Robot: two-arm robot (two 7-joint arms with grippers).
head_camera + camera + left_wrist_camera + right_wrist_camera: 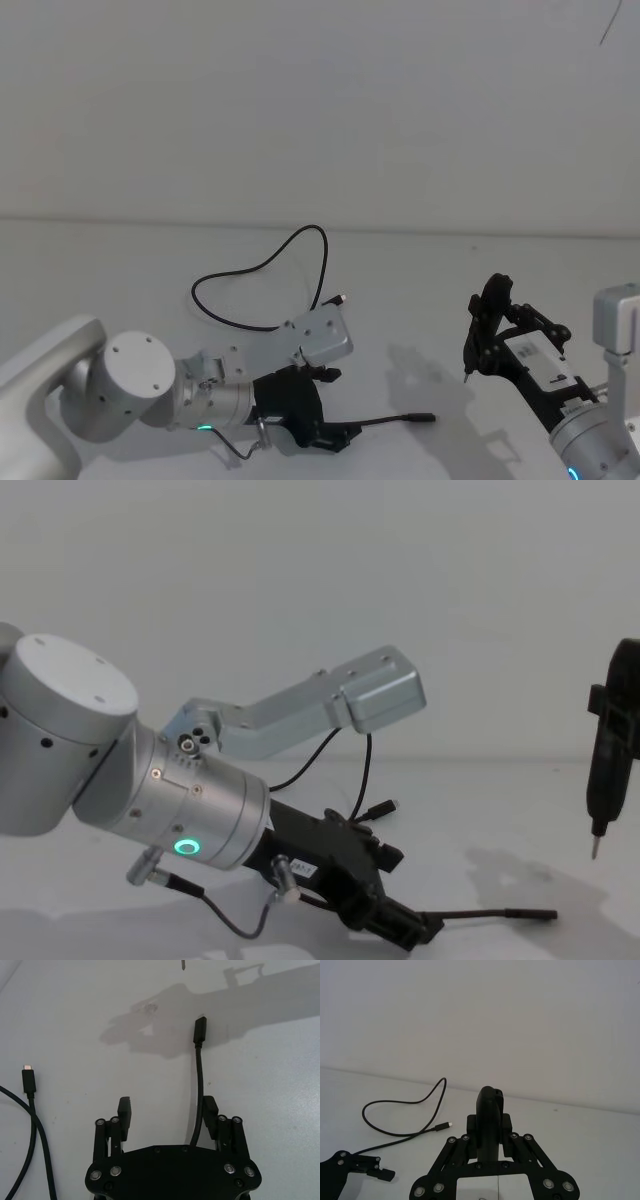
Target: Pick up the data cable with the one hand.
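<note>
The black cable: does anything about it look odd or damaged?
Nothing damaged. The data cable lies in a loose loop, one end running off-centre between the fingers of the open left gripper, close beside one. The right gripper hangs aside.

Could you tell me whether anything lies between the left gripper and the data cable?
Nothing visible does. The left gripper's open fingers straddle the cable near its end, on bare table. The right gripper hangs off to the side.
</note>
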